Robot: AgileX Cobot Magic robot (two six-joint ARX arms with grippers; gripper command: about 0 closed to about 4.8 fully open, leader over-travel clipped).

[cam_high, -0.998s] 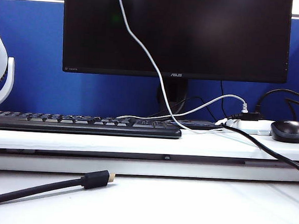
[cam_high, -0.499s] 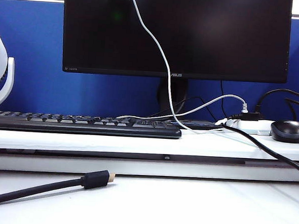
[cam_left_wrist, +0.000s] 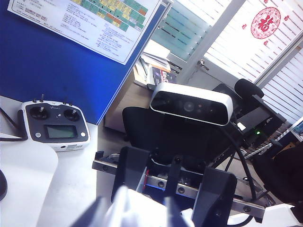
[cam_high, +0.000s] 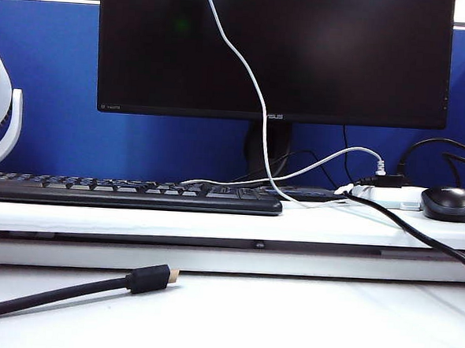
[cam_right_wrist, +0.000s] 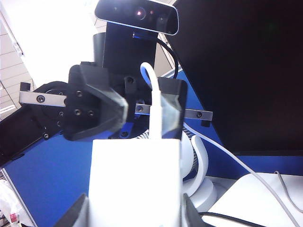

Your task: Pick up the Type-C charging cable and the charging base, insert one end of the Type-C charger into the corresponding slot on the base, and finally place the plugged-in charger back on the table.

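Since a second ago the Type-C charging cable [cam_high: 253,88] hanging before the monitor [cam_high: 273,50] has swung rightward, its upper run entering nearer one o'clock than before, while everything on the table [cam_high: 287,319] has kept its place. Neither arm appears in the exterior view. Seen by the right wrist camera, the right gripper [cam_right_wrist: 135,215] clamps the charging base [cam_right_wrist: 136,182] between its two fingers, the white block upright, and the Type-C charging cable [cam_right_wrist: 154,101] rises from the block's far face, where its plug seems seated, then curls over. Just beyond the block the opposing left gripper [cam_right_wrist: 142,111] faces it, dark jaws standing either side of the white cable, though whether they pinch it I cannot tell. Seen by the left wrist camera, the left gripper [cam_left_wrist: 135,215] is blurred at the frame's edge with something white between its fingers; its grip cannot be judged. Outward from the hands, the cable trails off toward five o'clock past a white fan [cam_right_wrist: 201,182]. In the exterior view it drops to the raised ledge, landing near the keyboard [cam_high: 129,193] and running toward the power strip [cam_high: 389,197] beside the mouse [cam_high: 449,203]. At seven o'clock on the lower surface lies a thick black cable [cam_high: 67,290] with a gold-tipped plug.
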